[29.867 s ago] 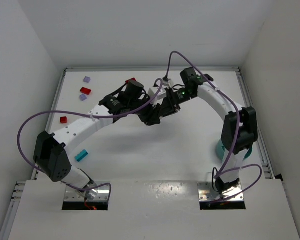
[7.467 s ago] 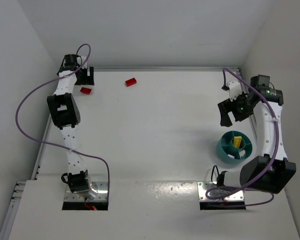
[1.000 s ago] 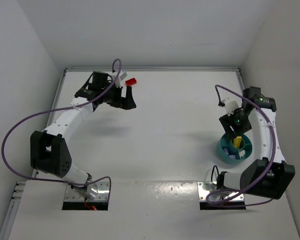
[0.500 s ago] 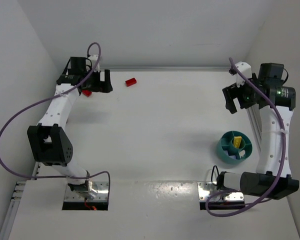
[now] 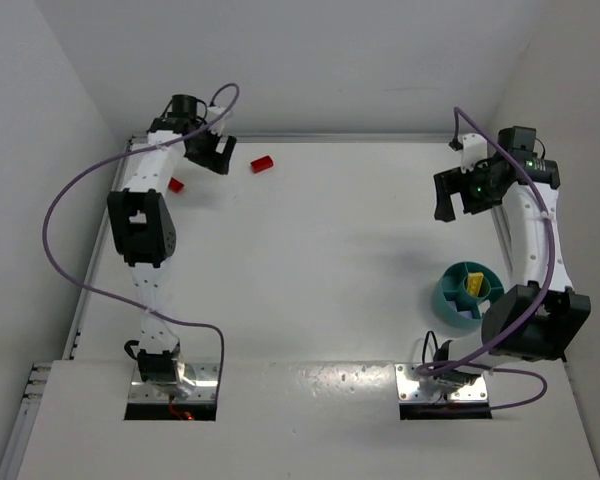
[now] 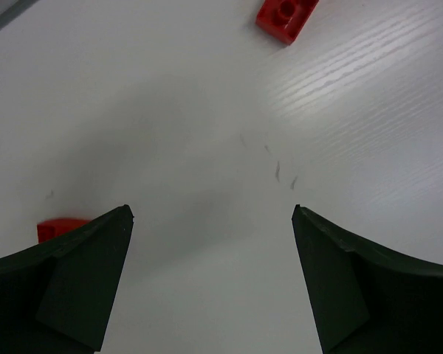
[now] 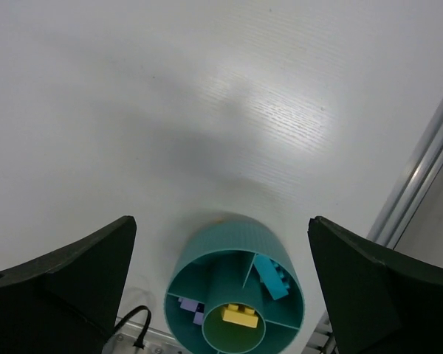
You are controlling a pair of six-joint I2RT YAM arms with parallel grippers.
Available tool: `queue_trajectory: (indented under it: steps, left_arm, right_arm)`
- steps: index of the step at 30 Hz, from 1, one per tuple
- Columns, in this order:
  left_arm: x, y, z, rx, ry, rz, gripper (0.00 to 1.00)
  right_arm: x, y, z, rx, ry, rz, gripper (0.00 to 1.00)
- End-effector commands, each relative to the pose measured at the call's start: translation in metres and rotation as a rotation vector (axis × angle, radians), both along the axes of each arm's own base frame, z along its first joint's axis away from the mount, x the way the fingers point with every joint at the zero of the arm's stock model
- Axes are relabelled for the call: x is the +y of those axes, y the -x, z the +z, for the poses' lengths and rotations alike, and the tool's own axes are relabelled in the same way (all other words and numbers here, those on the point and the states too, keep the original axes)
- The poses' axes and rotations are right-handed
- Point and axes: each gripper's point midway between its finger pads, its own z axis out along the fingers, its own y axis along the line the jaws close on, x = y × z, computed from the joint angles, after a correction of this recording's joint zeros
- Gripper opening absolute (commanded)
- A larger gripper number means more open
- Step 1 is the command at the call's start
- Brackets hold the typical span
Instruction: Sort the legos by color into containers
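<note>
The fixed top camera looks down from above the near edge over the whole table (image 5: 330, 260), while the left wrist camera looks closely down at the far-left red bricks (image 5: 263, 163) (image 6: 286, 15) and the right wrist camera, higher, at the near-right teal dish (image 5: 442, 300) (image 7: 232, 234).

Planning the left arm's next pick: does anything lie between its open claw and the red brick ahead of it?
Nothing visible does. In the left wrist view only bare table lies between the left claw and the red brick. A second red brick sits off to one side, beside a finger.
</note>
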Motion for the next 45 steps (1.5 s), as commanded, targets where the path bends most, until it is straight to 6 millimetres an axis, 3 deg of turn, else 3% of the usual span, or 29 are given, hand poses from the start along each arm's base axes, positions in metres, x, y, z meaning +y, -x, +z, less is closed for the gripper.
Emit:
queue_trajectory:
  steps: [1,2,3,6,7,9,10,16,21,25,29,30,33,37,39,41,42,44,45]
  left_arm:
    - [-0.039,-0.024,-0.009,-0.052,-0.109,-0.152,0.95]
    - [-0.044,-0.034,-0.032,-0.048,-0.13,-0.15,0.95]
    - [-0.047,-0.039,-0.043,-0.049,-0.149,-0.147,0.95]
    - [-0.063,-0.052,-0.063,-0.055,-0.131,-0.131,0.92]
    - [-0.067,-0.055,-0.083,-0.032,-0.111,-0.134,0.92]
    - [-0.074,-0.065,-0.087,-0.053,-0.075,-0.129,0.92]
    - [-0.076,-0.066,-0.099,-0.039,-0.061,-0.13,0.92]
    - [-0.08,-0.084,-0.115,-0.095,-0.073,-0.111,0.93]
    - [-0.087,-0.099,-0.11,-0.148,-0.037,-0.106,0.97]
    - [-0.1,-0.098,-0.118,-0.141,0.024,-0.15,0.99]
    - [-0.127,-0.089,-0.124,-0.123,0.081,-0.223,0.96]
    - [-0.129,-0.085,-0.133,-0.104,0.091,-0.233,0.94]
    - [-0.14,-0.082,-0.133,-0.102,0.109,-0.259,0.88]
    - [-0.139,-0.079,-0.14,-0.082,0.108,-0.258,0.71]
    - [-0.141,-0.076,-0.134,-0.082,0.118,-0.267,0.56]
    - [-0.147,-0.066,-0.135,-0.059,0.12,-0.29,0.42]
    - [-0.144,-0.055,-0.146,-0.02,0.112,-0.296,0.38]
    - [-0.155,-0.042,-0.127,-0.023,0.134,-0.354,0.28]
    - [-0.156,-0.028,-0.133,0.014,0.151,-0.364,0.25]
  right_arm:
    - [0.008,-0.013,0.022,-0.098,-0.051,0.001,1.0]
    - [0.009,-0.011,0.021,-0.086,-0.06,-0.01,0.98]
    - [0.01,-0.011,0.021,-0.087,-0.067,-0.005,0.98]
    - [0.014,-0.007,0.02,-0.067,-0.085,-0.009,0.97]
    - [0.015,-0.007,0.022,-0.069,-0.093,-0.005,0.97]
    - [0.017,-0.006,0.025,-0.07,-0.101,0.0,0.97]
    - [0.018,-0.003,0.027,-0.06,-0.103,0.0,0.97]
    - [0.023,-0.006,0.029,-0.038,-0.14,0.006,0.94]
    - [0.024,-0.009,0.027,-0.029,-0.157,0.003,0.93]
    - [0.024,-0.01,0.026,-0.017,-0.159,0.002,0.92]
    - [0.022,-0.013,0.026,-0.017,-0.151,-0.003,0.9]
    - [0.022,-0.013,0.026,-0.017,-0.151,-0.003,0.88]
    - [0.022,-0.011,0.023,-0.008,-0.153,-0.003,0.85]
    - [0.022,-0.011,0.023,-0.008,-0.153,-0.003,0.81]
    - [0.024,-0.009,0.023,-0.001,-0.165,0.001,0.8]
    - [0.025,-0.011,0.026,-0.011,-0.17,0.007,0.78]
    - [0.025,-0.011,0.026,-0.011,-0.17,0.007,0.77]
    - [0.031,-0.008,0.029,-0.011,-0.181,0.022,0.77]
    - [0.035,-0.006,0.033,-0.025,-0.198,0.034,0.77]
